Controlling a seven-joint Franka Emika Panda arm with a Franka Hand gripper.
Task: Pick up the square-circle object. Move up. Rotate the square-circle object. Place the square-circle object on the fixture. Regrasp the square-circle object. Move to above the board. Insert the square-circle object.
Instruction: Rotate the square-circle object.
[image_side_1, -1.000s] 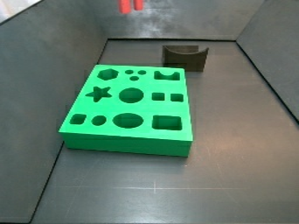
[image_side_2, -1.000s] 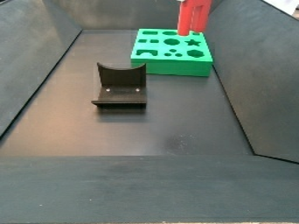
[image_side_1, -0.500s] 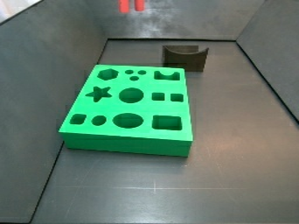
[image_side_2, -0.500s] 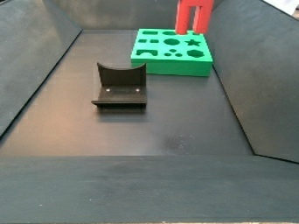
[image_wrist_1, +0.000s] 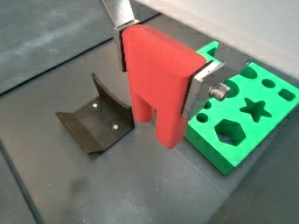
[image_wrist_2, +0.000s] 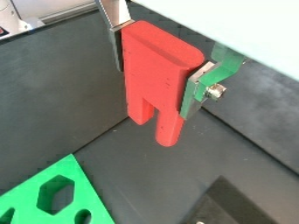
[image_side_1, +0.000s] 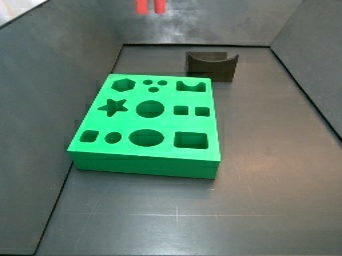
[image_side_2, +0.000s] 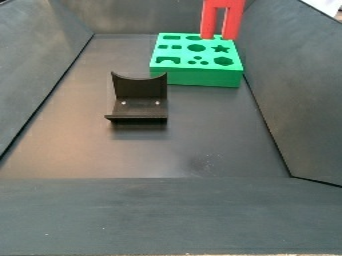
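- Green board (image_side_1: 147, 124) is the biggest thing on the dark floor, its star, round and square holes facing up; in a side view (image_side_2: 199, 58) the red piece hangs above its far end. My judgement: the step in hand is rotating the red piece, so the arm should keep height and finish the turn before any descent.
- Dark fixture (image_side_2: 136, 98) stands well apart from the board with its notch bare (image_wrist_1: 96, 124), so I take the regrasp as still to come.
- Red square-circle object (image_wrist_1: 158, 83) is held upright, legs down, clear of everything below (image_wrist_2: 156, 80); only its legs show at a side view's top edge (image_side_1: 150, 6).
- Silver-plated end effector (image_wrist_1: 160, 59) pinches the object's boxy upper body from both sides (image_wrist_2: 158, 54), legs free below the pads.
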